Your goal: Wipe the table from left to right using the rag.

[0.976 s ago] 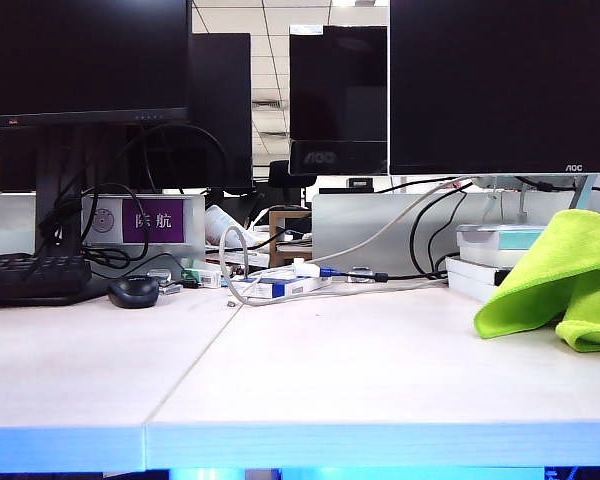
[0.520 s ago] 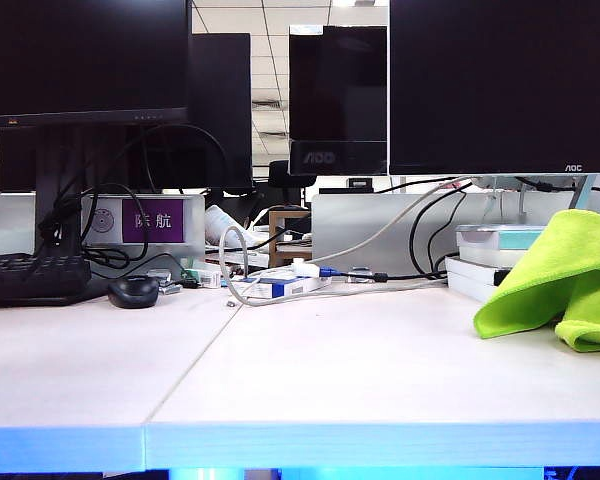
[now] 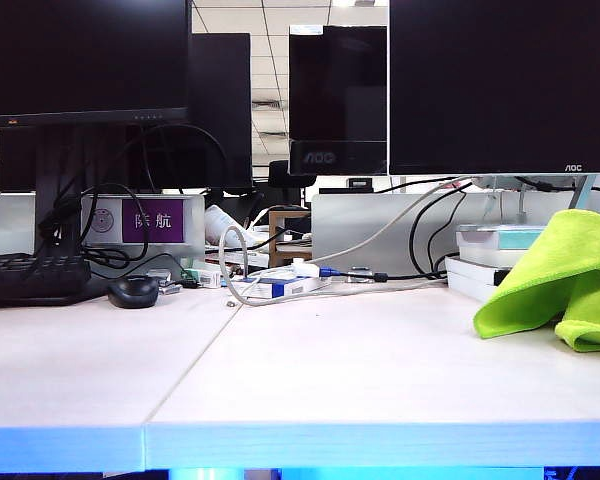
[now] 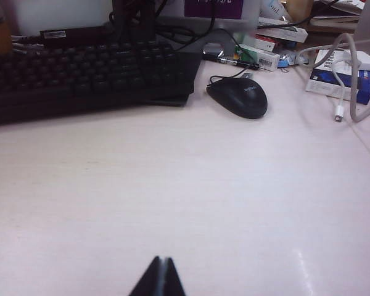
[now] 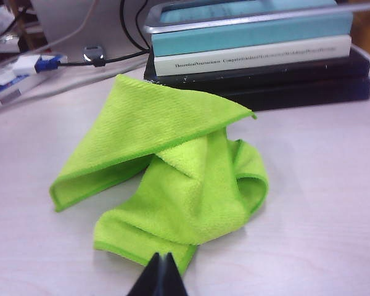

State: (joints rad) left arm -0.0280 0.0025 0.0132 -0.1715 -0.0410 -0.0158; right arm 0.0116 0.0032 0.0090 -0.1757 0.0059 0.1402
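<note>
The lime-green rag (image 3: 550,285) lies crumpled at the right end of the pale table (image 3: 330,370), in front of a stack of books. Neither arm shows in the exterior view. In the right wrist view the rag (image 5: 172,172) is bunched in loose folds on the table (image 5: 320,203). My right gripper (image 5: 162,255) is shut and empty, and its tips show against the cloth's nearest hem. My left gripper (image 4: 162,259) is also shut and empty, over the bare table (image 4: 172,197) at the left end.
A black keyboard (image 4: 80,74) and a black mouse (image 4: 237,97) lie beyond the left gripper. The stacked books (image 5: 253,49) stand right behind the rag. Monitors (image 3: 500,85), small boxes and cables (image 3: 280,290) crowd the table's back. A thin seam (image 3: 195,360) joins the two panels.
</note>
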